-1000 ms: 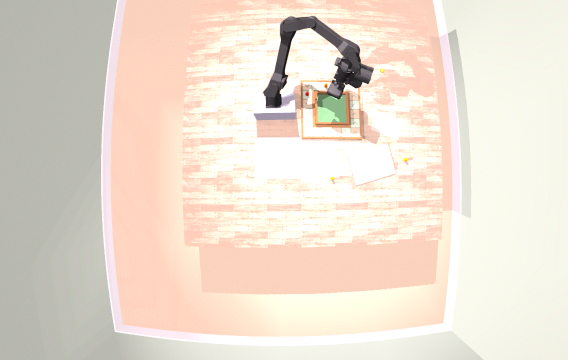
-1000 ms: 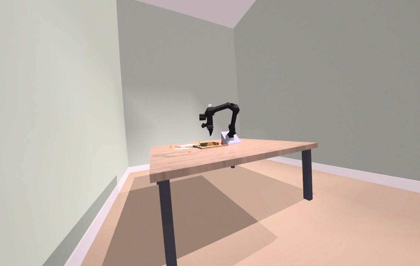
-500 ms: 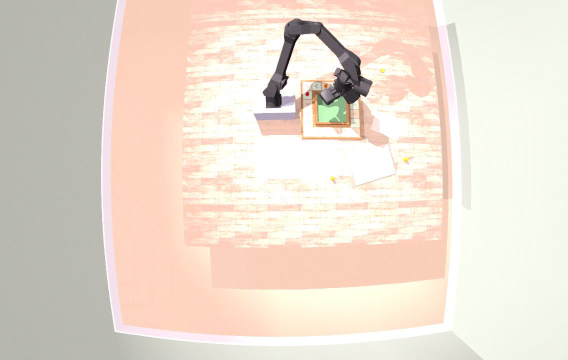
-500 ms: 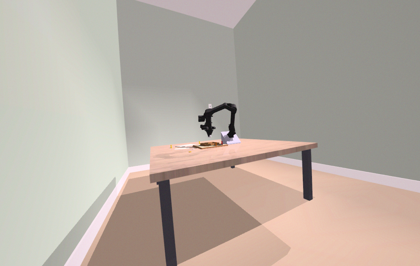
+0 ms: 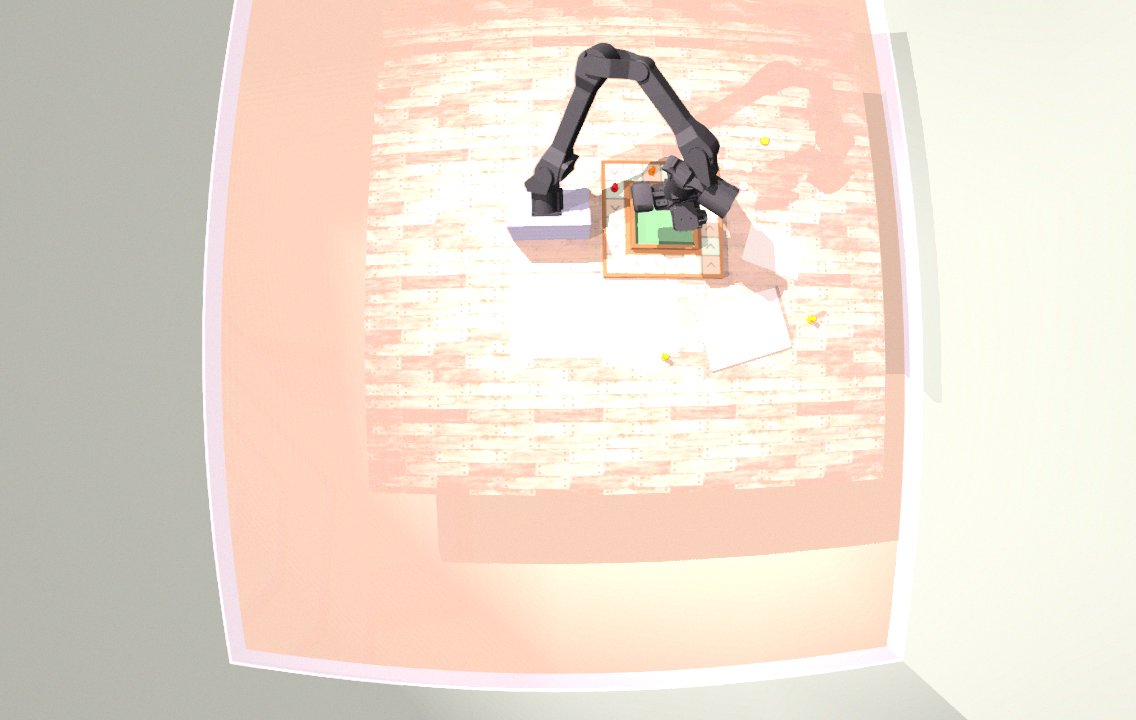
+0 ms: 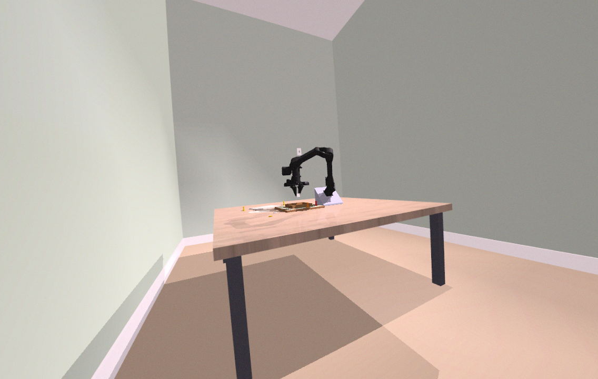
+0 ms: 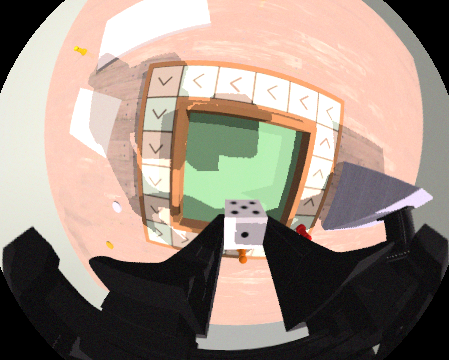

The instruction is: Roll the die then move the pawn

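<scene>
My gripper is shut on the white die, which shows several pips on one face and one pip on the near face. It hangs above the near edge of the green tray in the middle of the board. Arrow squares ring the tray. The red pawn stands on the square next to the corner beside the arm's base. An orange pawn stands on the track right below the die.
The arm's white base block stands next to the board. A white sheet lies beyond the board. Yellow pawns are scattered on the wooden table.
</scene>
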`<state>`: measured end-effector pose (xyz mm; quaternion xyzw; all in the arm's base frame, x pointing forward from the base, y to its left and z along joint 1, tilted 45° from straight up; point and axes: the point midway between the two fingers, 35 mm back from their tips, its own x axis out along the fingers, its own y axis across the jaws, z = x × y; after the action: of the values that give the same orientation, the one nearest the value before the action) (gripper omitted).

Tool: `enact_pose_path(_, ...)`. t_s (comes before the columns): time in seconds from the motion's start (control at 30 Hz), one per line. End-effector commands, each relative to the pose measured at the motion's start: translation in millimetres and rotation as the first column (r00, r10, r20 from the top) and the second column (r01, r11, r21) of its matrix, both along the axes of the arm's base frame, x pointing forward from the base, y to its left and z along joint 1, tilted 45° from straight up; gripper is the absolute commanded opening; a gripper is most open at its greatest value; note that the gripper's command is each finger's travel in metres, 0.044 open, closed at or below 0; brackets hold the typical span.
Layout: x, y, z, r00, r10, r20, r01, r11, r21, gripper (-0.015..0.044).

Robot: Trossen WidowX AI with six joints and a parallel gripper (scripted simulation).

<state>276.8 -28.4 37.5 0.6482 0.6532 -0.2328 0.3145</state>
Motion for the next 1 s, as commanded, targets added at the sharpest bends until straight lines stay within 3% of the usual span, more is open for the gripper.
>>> enact_pose_path(0.0, -4.4, -3.5, -9.1, 0.994, -0.071, -0.082, 0.072, 0.997, 0.001, 0.0000)
enact_pose_path(0.2, -5.3, -2.9, -10.3, 0.993, -0.070, -0.092, 0.068, 0.997, -0.019, 0.0000)
enact_pose_path(0.57, -14.0, 3.4, -20.2, 0.987, -0.047, -0.154, -0.010, 0.935, -0.355, 0.0000)
enact_pose_path(0.97, -15.5, 4.7, -23.4, 0.991, -0.113, -0.071, 0.035, 0.733, -0.679, 0.0000)
